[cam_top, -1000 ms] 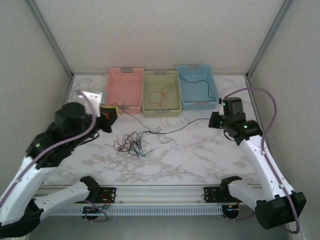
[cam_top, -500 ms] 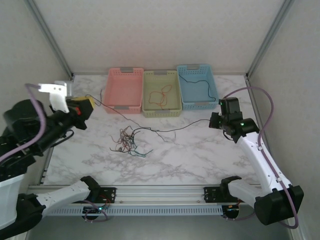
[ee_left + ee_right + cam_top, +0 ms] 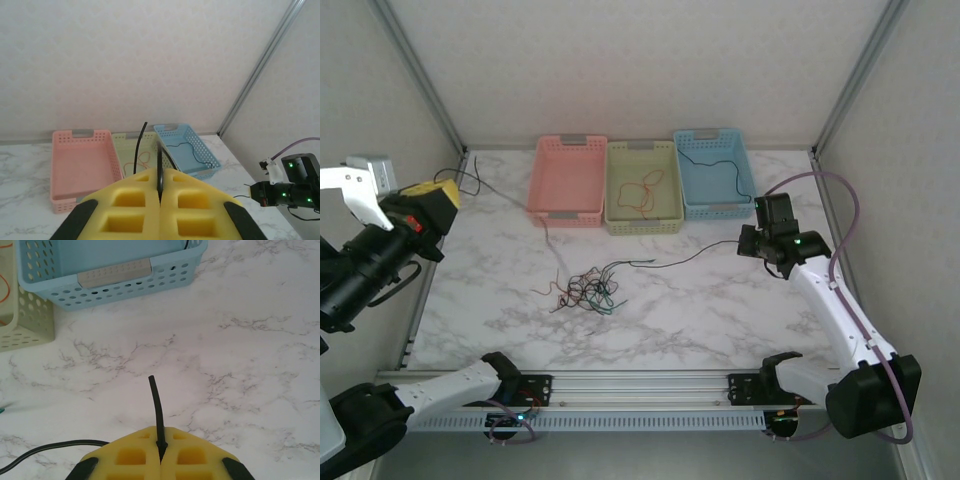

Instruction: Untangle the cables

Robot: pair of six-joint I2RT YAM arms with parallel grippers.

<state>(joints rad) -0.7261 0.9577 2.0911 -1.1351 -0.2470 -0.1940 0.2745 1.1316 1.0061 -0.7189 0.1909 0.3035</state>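
Marble table (image 3: 720, 310) beneath both grippers.

Beyond the right gripper (image 3: 746, 243) and running off to its left, three baskets side by side:
- blue basket (image 3: 717, 209), nearest that gripper
- yellow-green basket (image 3: 643, 224), next along
- pink basket (image 3: 569, 213), last in the row and the closest of the three to the left gripper (image 3: 442, 192)

Left gripper: held up off the table at the far left. Yellow pads (image 3: 130, 200) pressed flat together, pinching a black cable (image 3: 160, 167). Short end poking out past the fingertips; long end dropping away to the gripper's right, past the pink basket's near corner and toward the tangle.

Right gripper: low over the marble. Pads (image 3: 190, 450) closed tight on another black strand (image 3: 156, 410). Stub sticking forward of the fingertips; remainder trailing off to the gripper's left across the table.

Same wire in both grips or two separate ones: cannot tell.

Tangle of cables (image 3: 585, 290): red, green and black, lying on the table between the two grippers, well to the left of the right one.

Red cable (image 3: 645, 186) looped inside the yellow-green basket. Loose black cable (image 3: 705, 161) inside the blue basket, just ahead of the right gripper.
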